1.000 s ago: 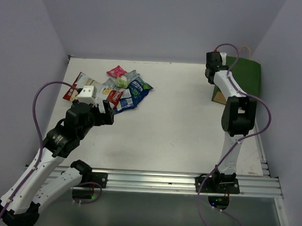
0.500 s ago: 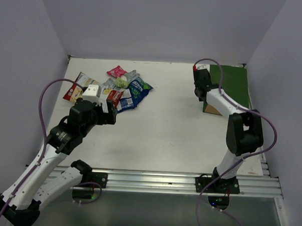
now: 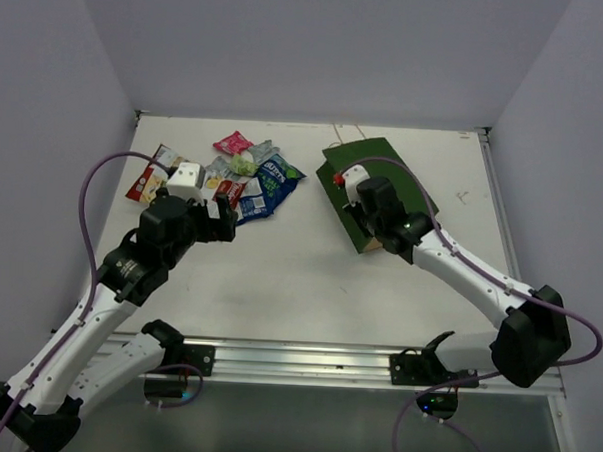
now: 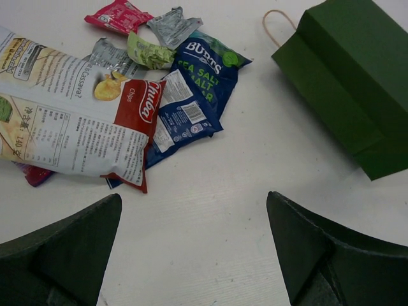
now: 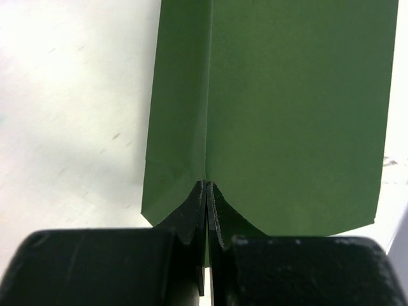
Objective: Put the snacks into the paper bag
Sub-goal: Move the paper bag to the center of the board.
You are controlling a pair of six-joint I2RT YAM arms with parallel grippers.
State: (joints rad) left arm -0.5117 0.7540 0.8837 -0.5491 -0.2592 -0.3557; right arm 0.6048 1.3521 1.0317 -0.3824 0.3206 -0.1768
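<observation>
On the left of the white table (image 3: 309, 276) the snacks lie in a loose, overlapping heap of crinkled foil. The largest is the flat white-red-yellow chip bag (image 4: 70, 127), glossy and printed with small text. A purple corner (image 4: 35, 173) pokes out under its near edge. Partly under its right side is the blue-white packet (image 4: 194, 89), and beyond it lie the crumpled green packet (image 4: 148, 52), the silver-grey packet (image 4: 173, 24) and the pink packet (image 4: 118, 16) farthest back. The left gripper (image 4: 194, 201) hangs just on the near side of this heap with its dark, wedge-shaped fingers (image 4: 70, 245) spread wide, bare table between them. The chip bag's lower corner is just beyond the left finger and touches neither. To the right of the heap, well apart from it, the paper bag (image 3: 384, 165) lies slanted on its side, a boxy form of matte dark green paper with sharp creases. Thin tan loop handles (image 3: 344, 134) lie at its far end and a brown kraft strip shows at its near end. The right gripper (image 5: 207, 191) has its black jaws pressed together, pinching a folded crease at the bag's near edge.
</observation>
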